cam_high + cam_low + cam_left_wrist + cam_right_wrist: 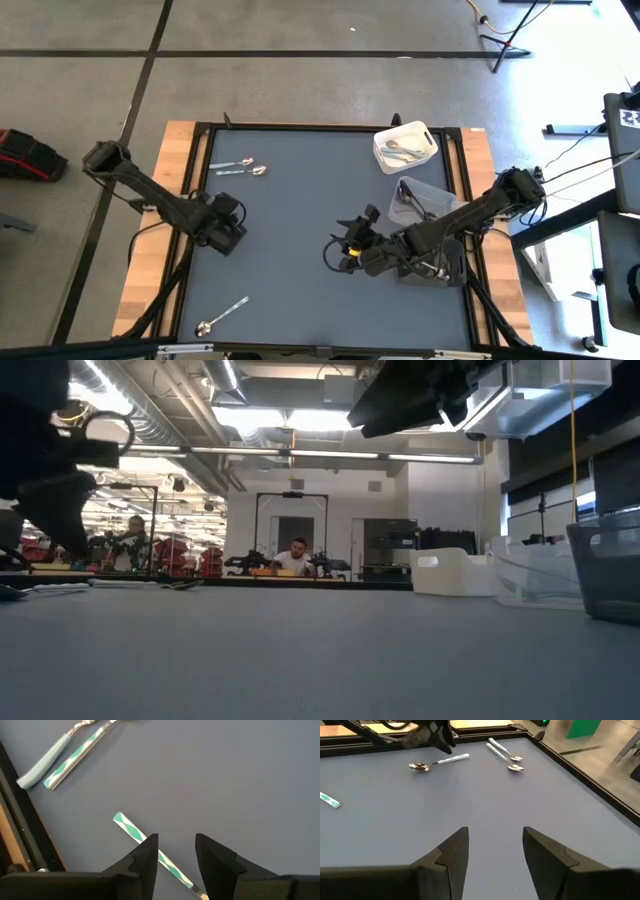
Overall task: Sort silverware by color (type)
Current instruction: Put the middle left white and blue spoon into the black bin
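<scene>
Spoon (150, 847) partly hidden behind open left claw (175, 857) fingers.

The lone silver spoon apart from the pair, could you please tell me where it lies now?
In the high view, the lone silver spoon lies at the mat's near-left corner, below the left gripper and far from the two spoons at upper left.
</scene>
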